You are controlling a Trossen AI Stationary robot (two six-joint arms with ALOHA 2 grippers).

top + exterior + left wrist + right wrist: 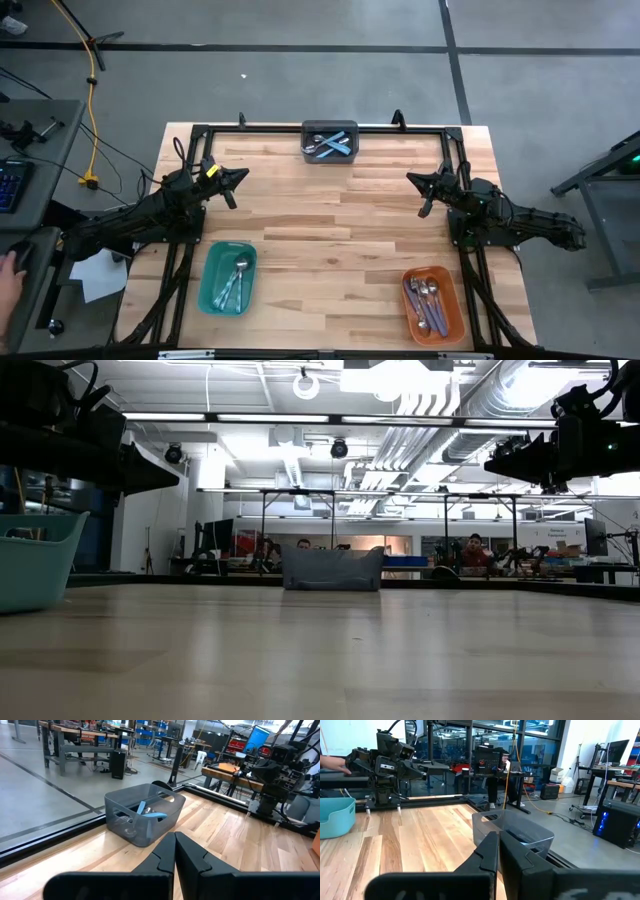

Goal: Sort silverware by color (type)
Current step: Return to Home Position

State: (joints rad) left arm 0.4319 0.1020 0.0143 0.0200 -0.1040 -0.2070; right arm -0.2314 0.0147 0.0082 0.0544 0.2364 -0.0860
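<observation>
As bins point(305, 135) hold spoons point(335, 144), concrete point(300, 80) surrounds table point(330, 220).

You are not getting a spoon count from above: the spoons point(331, 144) in the grey bin point(305, 140) at the middle of the table's far edge, and those in the teal bin point(204, 280) by the front-left corner and the orange bin point(456, 305) by the front-right corner, are overlapping and showing too small to separate. In the low view the grey bin's wall is hiding its contents, and the picture's edge is cropping the teal bin. In the right wrist view the right gripper point(498, 837) is covering the grey bin's near side. A person's hand point(8, 268) is running off the high view's edge.
</observation>
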